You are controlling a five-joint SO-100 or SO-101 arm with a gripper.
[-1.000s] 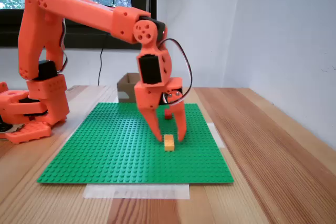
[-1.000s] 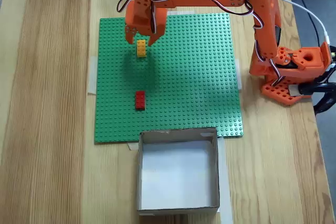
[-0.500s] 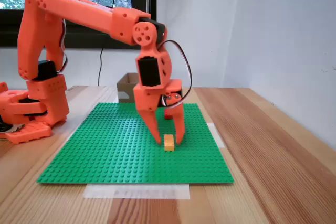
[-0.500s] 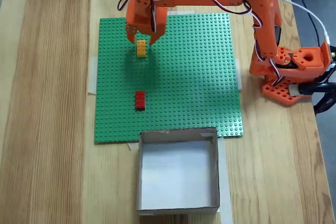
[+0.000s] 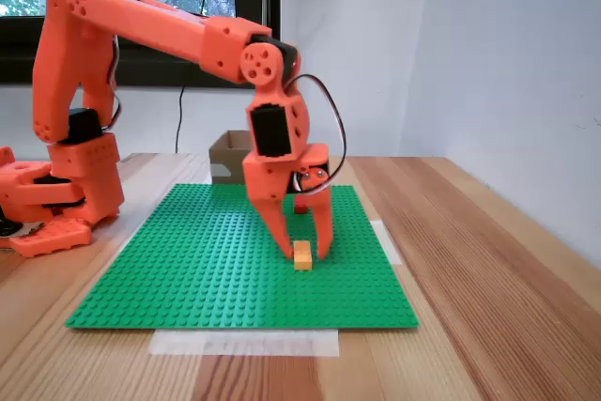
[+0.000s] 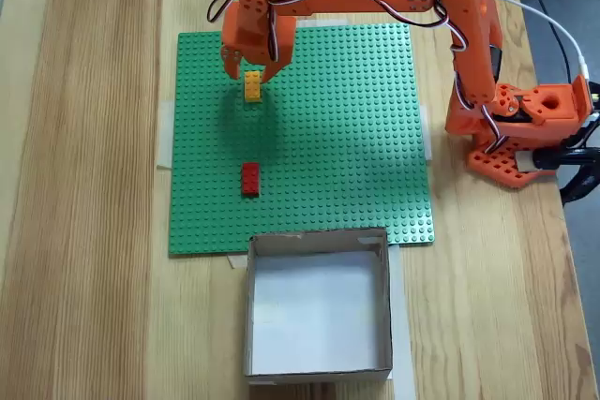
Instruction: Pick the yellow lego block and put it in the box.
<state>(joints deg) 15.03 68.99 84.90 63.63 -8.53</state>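
The orange arm reaches across the green plate (image 6: 319, 138) and its gripper (image 5: 305, 253) points down at the yellow block (image 5: 302, 255). The two fingers are spread apart, one on each side of the block, and they hold nothing. In the fixed view from above, the gripper (image 6: 246, 74) stands over the far end of the yellow block (image 6: 252, 87), so the fingers seem to straddle only one end and not the middle. The block lies flat on the plate near its far left corner in that view. The box (image 6: 319, 304) is well apart, at the near edge of the plate, and it looks empty. A red block (image 6: 249, 178) lies between the yellow one and the box.

I think the risk is in the closing. If the fingers shut on the end of the block only, it can turn or slip out when it is lifted. If the block is pressed onto the studs of the plate, the pull may also tear it loose. On the way to the box, a low path could knock the red block.
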